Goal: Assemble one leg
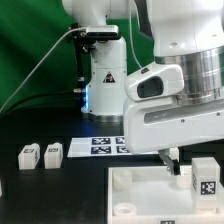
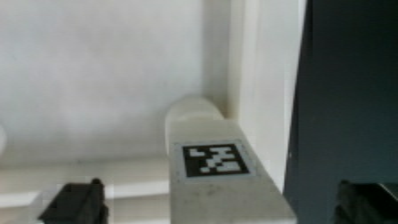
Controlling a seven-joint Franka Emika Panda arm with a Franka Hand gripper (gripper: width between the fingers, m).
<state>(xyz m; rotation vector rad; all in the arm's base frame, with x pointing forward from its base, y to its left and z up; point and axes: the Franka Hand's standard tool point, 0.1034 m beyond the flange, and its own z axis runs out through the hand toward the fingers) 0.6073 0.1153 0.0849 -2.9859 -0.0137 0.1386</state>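
A tagged white leg [image 2: 215, 150] is straddled by spread, empty fingers [image 2: 73, 203], apparently aligned for grasping.

1. Leg [image 2: 217, 150]: white body; one face carries a square marker tag, black pattern on white.
2. Gripper [image 2: 214, 203]: black fingertips [image 2: 73, 201].
3. Two further legs [image 1: 28, 154] and [image 1: 53, 151]: white blocks, each with a black-and-white tag on one face.
4. Same leg [image 1: 205, 180] as in 1: white, with a black-and-white tag facing the exterior view.
5. Large square piece [image 1: 135, 195]: white, with a black-and-white tag on its front edge.
6. Marker board [image 1: 103, 146]: white, printed with several black square patterns.
7. Table [image 1: 60, 185]: black.
8. Arm [image 1: 185, 95]: white shell with grey and black sections.
9. Backdrop [image 1: 30, 40]: green.
10. Cable [image 1: 40, 62]: white.
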